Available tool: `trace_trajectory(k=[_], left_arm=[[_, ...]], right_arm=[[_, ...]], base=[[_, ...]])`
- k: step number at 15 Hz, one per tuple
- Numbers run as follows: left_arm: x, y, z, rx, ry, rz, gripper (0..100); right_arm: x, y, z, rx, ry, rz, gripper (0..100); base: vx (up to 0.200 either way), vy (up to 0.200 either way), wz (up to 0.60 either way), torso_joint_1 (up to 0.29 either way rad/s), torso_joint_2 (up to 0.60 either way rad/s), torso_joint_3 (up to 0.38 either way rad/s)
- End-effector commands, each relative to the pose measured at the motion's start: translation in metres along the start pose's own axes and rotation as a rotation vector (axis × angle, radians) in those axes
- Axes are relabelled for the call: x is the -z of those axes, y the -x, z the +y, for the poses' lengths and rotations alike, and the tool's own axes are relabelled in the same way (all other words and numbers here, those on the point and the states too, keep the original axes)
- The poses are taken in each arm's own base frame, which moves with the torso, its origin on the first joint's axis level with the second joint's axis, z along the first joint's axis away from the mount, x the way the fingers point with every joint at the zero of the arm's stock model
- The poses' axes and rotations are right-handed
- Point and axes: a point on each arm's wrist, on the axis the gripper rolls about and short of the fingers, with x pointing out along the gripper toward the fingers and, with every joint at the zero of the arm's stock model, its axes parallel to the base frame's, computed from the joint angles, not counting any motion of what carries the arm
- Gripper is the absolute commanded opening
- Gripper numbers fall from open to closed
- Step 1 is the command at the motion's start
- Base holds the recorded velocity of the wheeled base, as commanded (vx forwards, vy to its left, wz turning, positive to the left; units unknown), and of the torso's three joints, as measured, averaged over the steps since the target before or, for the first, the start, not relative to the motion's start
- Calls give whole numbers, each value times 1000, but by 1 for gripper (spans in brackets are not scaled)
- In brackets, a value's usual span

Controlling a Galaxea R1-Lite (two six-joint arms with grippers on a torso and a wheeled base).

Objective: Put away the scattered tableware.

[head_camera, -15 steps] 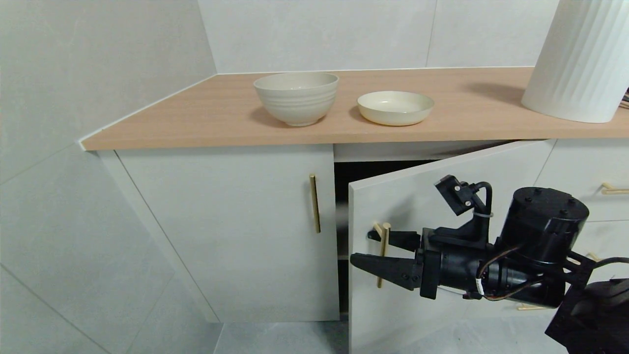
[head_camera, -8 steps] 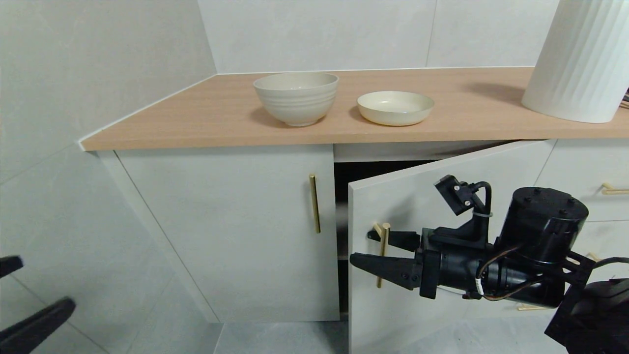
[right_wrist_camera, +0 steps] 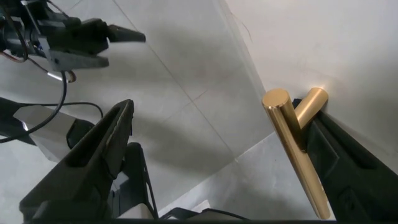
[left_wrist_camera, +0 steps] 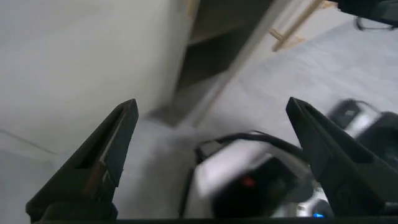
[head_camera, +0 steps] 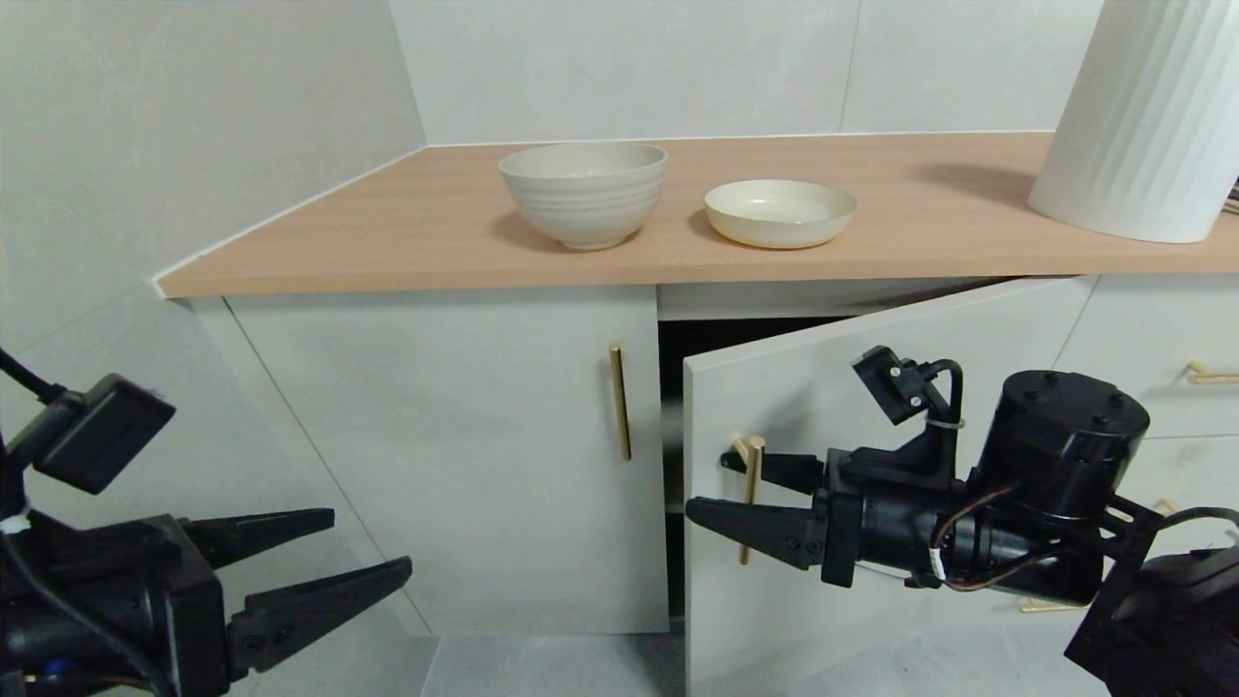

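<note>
A deep beige bowl (head_camera: 584,194) and a shallow cream dish (head_camera: 780,212) stand side by side on the wooden counter (head_camera: 407,232). Below them the right cabinet door (head_camera: 832,387) is ajar. My right gripper (head_camera: 709,486) is open and straddles its gold handle (head_camera: 750,499), one finger in front and one behind the bar. The right wrist view shows that handle (right_wrist_camera: 298,155) against one finger of the right gripper (right_wrist_camera: 217,112). My left gripper (head_camera: 371,542) is open and holds nothing, low at the left in front of the closed left door (head_camera: 465,455).
A tall white ribbed container (head_camera: 1142,116) stands at the counter's right end. The closed left door carries its own gold handle (head_camera: 619,402). A dark gap (head_camera: 673,387) shows between the two doors. Drawers with gold pulls (head_camera: 1210,371) lie at the far right. Tiled walls close the left side.
My left arm has moved into the head view from the lower left, its gripper open. The right gripper and the ajar door have shifted very slightly left.
</note>
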Motion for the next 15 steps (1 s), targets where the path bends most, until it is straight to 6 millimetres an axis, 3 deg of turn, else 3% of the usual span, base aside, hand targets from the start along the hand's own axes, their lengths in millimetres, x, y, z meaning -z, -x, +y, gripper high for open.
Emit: trace_trajectory(k=[1,2,3,10,15], left_arm=[[1,-7,0,13,10,29,100],[2,-7,1,13,11,33,100],[2,-7,0,14,10,32,0],[-4,-17,-11,93,-24,56,0],[-3,-77,-3,123,3,197,0]], right_arm=[[4,-2,-3,5,-9,9,100],[4,-2,-3,3,-4,5,100],[5,-3,-4,3,-2,2,100],[5,-2,-4,3,-1,2,100],[6,-2,-3,1,2,3,100]], base=[[0,0,0,0,0,0],[0,0,0,0,0,0],[0,0,0,0,0,0],[0,0,0,0,0,0],[0,0,0,0,0,0]])
